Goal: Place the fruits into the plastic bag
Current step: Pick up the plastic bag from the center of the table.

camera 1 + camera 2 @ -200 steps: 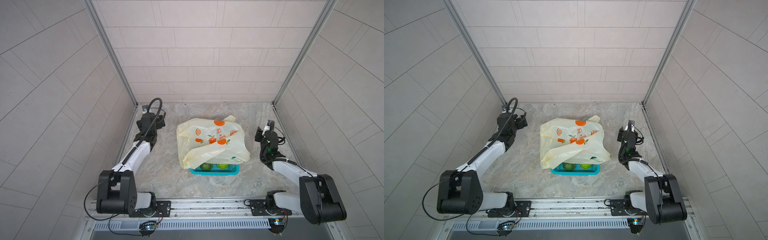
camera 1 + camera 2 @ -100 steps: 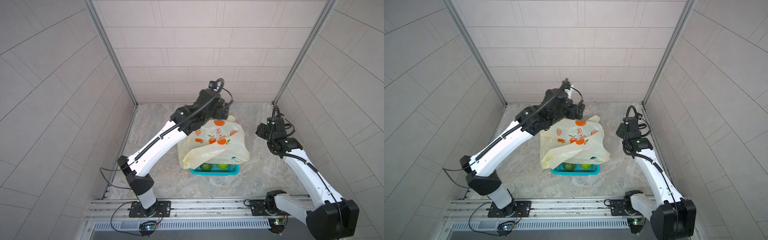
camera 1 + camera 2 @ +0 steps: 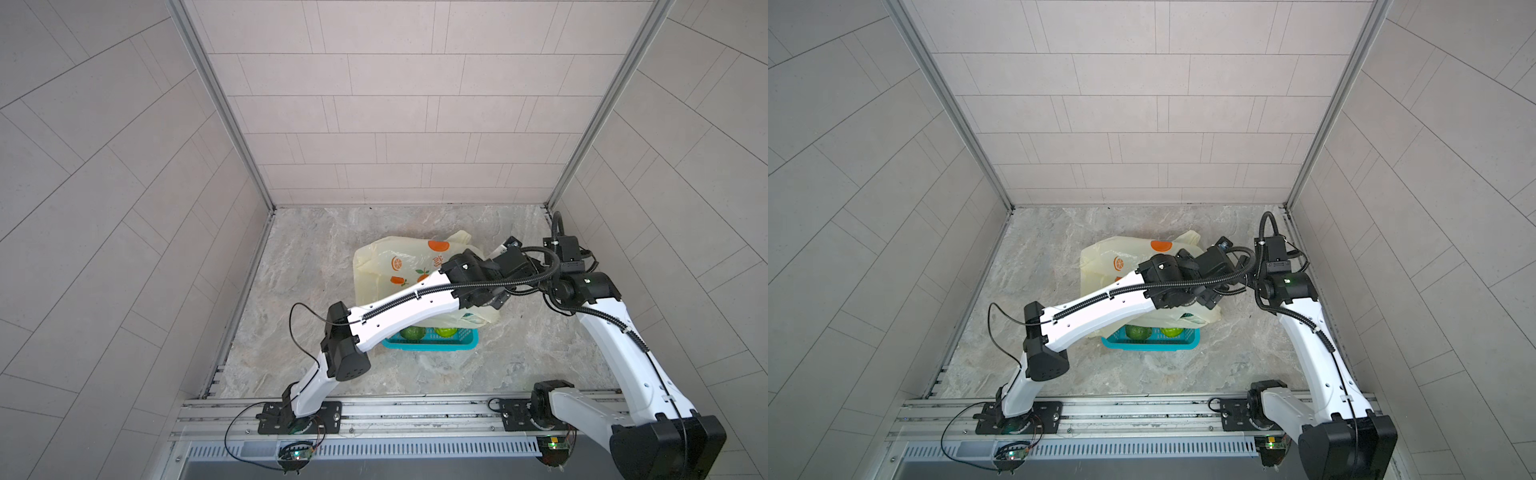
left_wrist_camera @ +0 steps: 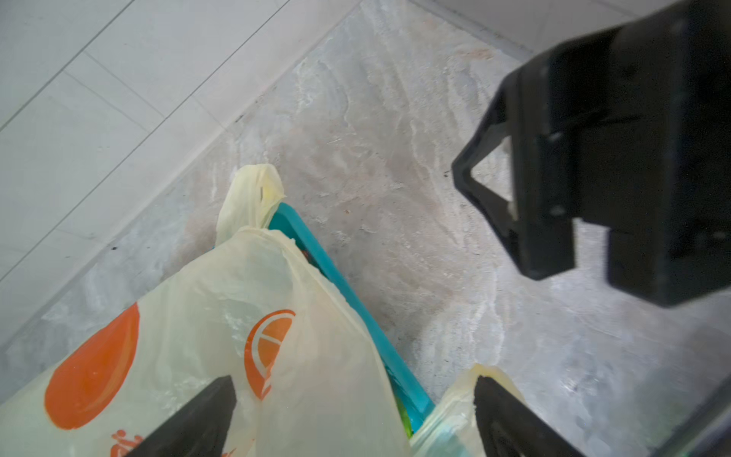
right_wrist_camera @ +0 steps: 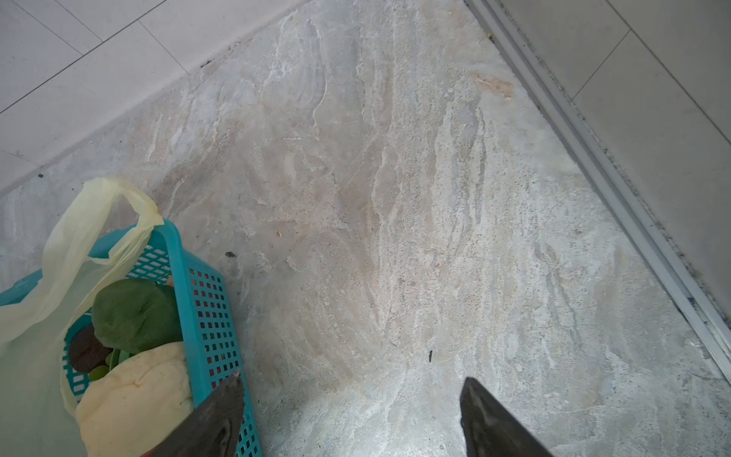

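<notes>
1. Both arms have moved since the earlier frames. They were folded at the sides a second ago. Now the left arm (image 3: 407,303) is stretching across the plastic bag (image 3: 395,266) toward centre-right of the frame, and the right arm (image 3: 615,328) is leaning in from the right edge to meet it. Bag and teal basket (image 3: 432,344) are lying where they were.
2. In both top views the bag is lying at frame centre, draped over the basket. A dark green fruit (image 3: 411,332) and a light green fruit (image 3: 446,331) are showing at the basket's lower edge, just below the bag's hem. The wrists are hiding both claws here, so their state cannot be told from above.
3. Left wrist view: the left gripper (image 4: 354,382) is hanging with jaws spread wide and nothing pinched, over the bag's printed face and the basket rim. One fingertip is sitting in front of a bunched handle; contact cannot be told. A black block of the right arm is looming close by.
4. Right wrist view: the right gripper (image 5: 352,380) is also spread and empty, hovering over bare marble floor (image 5: 395,198) just beside the basket. Inside the basket a dark green oval (image 5: 134,312) and a blackish oval (image 5: 85,352) are lying under a handle loop (image 5: 79,221).
5. Progress, as judged: nothing is being carried and no fruit is showing inside the bag. Opening the bag and moving every fruit are both remaining.
</notes>
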`<state>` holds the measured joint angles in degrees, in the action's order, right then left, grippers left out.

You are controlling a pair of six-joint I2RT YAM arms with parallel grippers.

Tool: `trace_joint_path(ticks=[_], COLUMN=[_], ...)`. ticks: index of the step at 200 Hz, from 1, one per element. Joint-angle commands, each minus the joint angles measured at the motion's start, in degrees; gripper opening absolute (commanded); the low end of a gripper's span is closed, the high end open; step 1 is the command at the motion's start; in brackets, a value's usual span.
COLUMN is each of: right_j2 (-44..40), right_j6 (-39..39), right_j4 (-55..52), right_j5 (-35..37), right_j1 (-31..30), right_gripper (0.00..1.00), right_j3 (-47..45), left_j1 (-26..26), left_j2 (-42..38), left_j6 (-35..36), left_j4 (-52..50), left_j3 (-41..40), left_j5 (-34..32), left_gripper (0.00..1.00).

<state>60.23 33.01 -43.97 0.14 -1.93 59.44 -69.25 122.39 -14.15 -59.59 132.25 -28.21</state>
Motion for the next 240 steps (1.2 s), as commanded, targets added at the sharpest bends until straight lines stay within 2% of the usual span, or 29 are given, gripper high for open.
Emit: trace_joint_path(ticks=[1,7,8,14,23,30,45,72,92,106,121,144,166,179,197,216,240], right_j2=[-2.08,-2.37,-2.38,-2.53,-2.79,-2.92,-3.52,-4.02,-4.21,-4.97,-5.60,-5.45,-3.62,-2.65,-1.16,0.52,3.03], right_j6=[-1.49,-1.83,-1.91,-2.30,-2.97,-3.26,-3.52,-3.42,-2.82,-2.78,-3.25,-4.62,-1.87,2.34,7.00,6.41,2.29], right_j4=[0.14,0.34,0.31,0.29,0.24,0.17,0.43,2.16,5.29,8.86,12.12,15.30,20.87,26.38,32.78,32.62,30.36], right_j5=[-2.09,-2.16,-2.16,-2.30,-2.74,-2.90,-4.06,-8.21,-14.66,-18.64,-20.88,-21.70,-25.24,-25.68,-24.02,-19.45,-14.89], right_j1=[-0.19,-0.18,-0.18,-0.21,-0.19,-0.20,-0.27,-0.84,-2.46,-5.17,-8.40,-15.05,-19.79,-21.95,-24.92,-28.32,-32.39], right_gripper=[0.82,0.82,0.81,0.81,0.81,0.80,0.80,0.78,0.76,0.77,0.77,0.78,0.78,0.78,0.78,0.77,0.77], right_j3=[-0.89,-1.00,-0.95,-0.85,-0.57,-0.34,-0.22,-1.36,-2.81,-4.28,-5.52,-6.00,-6.57,-8.02,-9.79,-9.11,-7.13], left_j1=[-0.35,-0.09,0.00,0.74,2.41,4.22,8.91,17.02,25.19,31.19,36.46,41.72,46.27,47.92,48.77,49.29,49.39], left_j2=[0.10,-0.13,-0.17,-0.58,-1.34,-2.33,-6.06,-21.64,-36.27,-45.10,-51.68,-58.15,-62.90,-65.09,-67.54,-69.59,-71.23], left_j6=[-0.90,-1.89,-2.00,-3.22,-5.54,-8.02,-10.28,-10.80,-16.09,-20.59,-22.05,-21.93,-26.44,-30.77,-33.20,-31.49,-27.72], left_j4=[-3.26,-3.34,-3.43,-3.51,-3.92,-4.33,-3.28,12.74,30.09,38.14,40.97,43.66,53.00,61.28,69.63,69.02,66.66], left_j3=[-3.31,-4.14,-4.25,-4.97,-6.10,-6.94,-10.34,-29.39,-46.93,-56.25,-62.31,-69.41,-76.94,-81.63,-87.03,-89.35,-90.28], left_j5=[-10.26,-10.60,-10.60,-9.69,-5.93,-1.63,10.71,29.27,41.20,46.22,49.78,56.21,62.97,65.87,65.42,62.58,63.62], left_gripper=[0.81,0.72,0.67,0.55,0.42,0.24,0.00,0.00,0.00,0.00,0.00,0.00,0.00,0.00,0.00,0.00,0.00])
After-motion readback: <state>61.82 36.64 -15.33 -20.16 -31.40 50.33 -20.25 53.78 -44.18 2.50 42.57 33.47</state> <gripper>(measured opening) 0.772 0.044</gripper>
